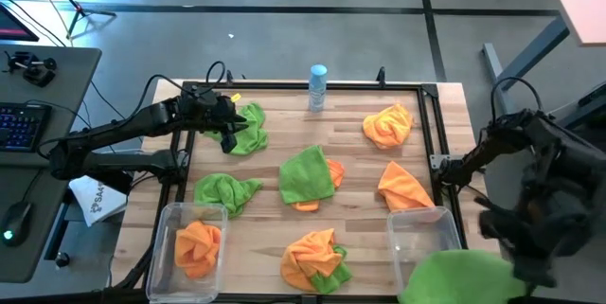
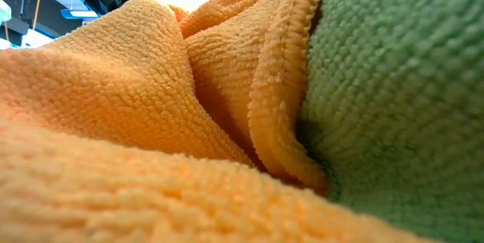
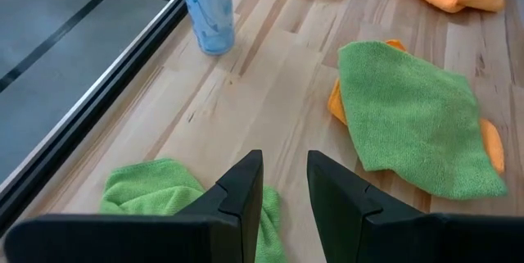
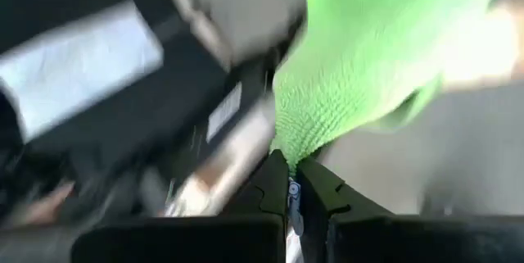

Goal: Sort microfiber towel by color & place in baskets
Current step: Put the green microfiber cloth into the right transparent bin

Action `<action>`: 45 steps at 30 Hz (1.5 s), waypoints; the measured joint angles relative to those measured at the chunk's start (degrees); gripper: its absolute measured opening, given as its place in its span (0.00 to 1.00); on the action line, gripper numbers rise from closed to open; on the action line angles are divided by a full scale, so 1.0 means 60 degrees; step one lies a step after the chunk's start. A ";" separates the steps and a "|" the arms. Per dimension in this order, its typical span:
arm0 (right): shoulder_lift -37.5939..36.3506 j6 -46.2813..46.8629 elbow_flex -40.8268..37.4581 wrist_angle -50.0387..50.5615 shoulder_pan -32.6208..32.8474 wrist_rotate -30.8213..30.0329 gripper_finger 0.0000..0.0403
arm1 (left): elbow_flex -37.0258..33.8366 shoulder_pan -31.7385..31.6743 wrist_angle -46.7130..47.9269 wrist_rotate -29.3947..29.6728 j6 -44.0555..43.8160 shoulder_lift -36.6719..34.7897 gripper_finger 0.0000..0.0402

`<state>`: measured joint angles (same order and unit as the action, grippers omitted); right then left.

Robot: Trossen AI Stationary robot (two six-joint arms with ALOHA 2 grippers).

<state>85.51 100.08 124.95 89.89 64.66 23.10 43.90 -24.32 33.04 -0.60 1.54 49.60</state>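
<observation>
Over the desk, high view: right tool point(image 1: 516, 252) sits at about 4 o'clock off the desk's edge, with a green towel point(image 1: 454, 280) hanging below it, just at 5 o'clock of the clear right basket point(image 1: 423, 238).
Key relation, high view: that basket lies toward 10 o'clock from the held green towel, touching or overlapping its near corner; the right arm is far nearer to it than the left.
Left side, high view: left tool point(image 1: 227, 126) hovers at 10 o'clock of the desk over a crumpled green towel point(image 1: 248, 129); the left basket point(image 1: 169, 223) at 7 o'clock holds one orange towel point(image 1: 197, 245).
Loose cloths, high view: a flat green towel over orange point(image 1: 308, 176) lies at desk centre; a bottle point(image 1: 317, 86) stands at 12 o'clock.
Low view: orange pile point(image 2: 151, 122) and green cloth point(image 2: 401, 99) fill most of the frame; a black robot arm and part of the room show at the upper left.
Left wrist view: left tool's point(image 3: 285, 189) jaws stand apart, released, with the crumpled green towel point(image 3: 151, 193) beneath them.
Right wrist view: right tool point(image 4: 292, 183) is clenched on a corner of the green towel point(image 4: 368, 50), which hangs away from it.
Judgement: the coming move probably turns on carrying the cloth toward 10 o'clock, over the right basket.
</observation>
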 joint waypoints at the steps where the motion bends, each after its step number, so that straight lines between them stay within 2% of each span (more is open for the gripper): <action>1: -0.0043 -0.0430 -0.0318 0.0002 0.0000 -0.0710 0.00 | 0.0000 0.0000 -0.0002 0.0000 0.0004 0.0000 0.22; 4: -0.0254 -0.1578 -0.1599 0.0005 -0.0033 -0.2495 0.00 | 0.0000 0.0000 -0.0002 0.0000 0.0004 0.0000 0.22; 6: -0.0438 -0.2026 -0.2696 0.0017 -0.0113 -0.3062 0.00 | 0.0000 0.0001 -0.0019 0.0000 0.0007 0.0000 0.22; 13: -0.0749 -0.2268 -0.6400 -0.0098 -0.0509 -0.3385 0.00 | 0.0000 0.0001 -0.0069 0.0000 0.0004 0.0000 0.22; 18: -0.0749 -0.3416 -0.7960 -0.2475 -0.0776 -0.3403 0.00 | 0.0000 0.0000 -0.0067 0.0000 -0.0237 0.0000 0.22; 23: -0.0749 -0.4006 -0.8872 -0.4025 -0.1036 -0.3356 0.00 | 0.0000 0.0001 -0.0066 0.0000 -0.0235 0.0000 0.22; 29: -0.0749 -0.3288 -0.9798 -0.4892 -0.1220 -0.3348 0.00 | 0.0000 0.0000 -0.0066 0.0000 -0.0229 0.0000 0.22; 34: -0.0749 -0.5516 -1.0452 -0.5767 -0.1209 -0.2284 0.00 | 0.0000 0.0001 -0.0065 0.0000 -0.0229 0.0000 0.22; 36: -0.0745 -0.5659 -1.0639 -0.5831 -0.1202 -0.2084 0.00 | 0.0000 0.0001 -0.0065 0.0000 -0.0226 0.0000 0.22; 40: -0.0745 -0.4811 -1.0751 -0.5561 -0.1282 -0.2134 0.02 | 0.0000 -0.0002 -0.0062 0.0000 -0.0226 0.0000 0.22; 45: -0.0760 -0.4862 -1.0247 -0.4724 -0.1357 -0.2128 0.13 | 0.0000 0.0001 -0.0062 0.0000 -0.0222 0.0000 0.22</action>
<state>80.95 70.91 63.47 61.55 56.52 10.33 43.90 -24.32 32.67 -0.60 0.21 49.60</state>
